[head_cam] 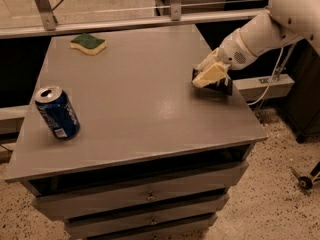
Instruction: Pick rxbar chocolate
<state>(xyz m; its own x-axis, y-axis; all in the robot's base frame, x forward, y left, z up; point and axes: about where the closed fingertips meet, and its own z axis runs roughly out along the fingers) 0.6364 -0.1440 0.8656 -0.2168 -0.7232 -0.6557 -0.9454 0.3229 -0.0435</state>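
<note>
The rxbar chocolate (223, 87), a small flat black bar, is held just above the grey table (140, 99) near its right edge. My gripper (210, 74) comes in from the right on a white arm and holds the bar by its left part. The gripper covers much of the bar; only its right end and a dark strip at its left show.
A blue soda can (56, 112) stands upright near the table's front left. A yellow-and-green sponge (88, 43) lies at the back left. A metal rail (125, 23) runs behind the table. Drawers are below the tabletop, and a white cable hangs at the right.
</note>
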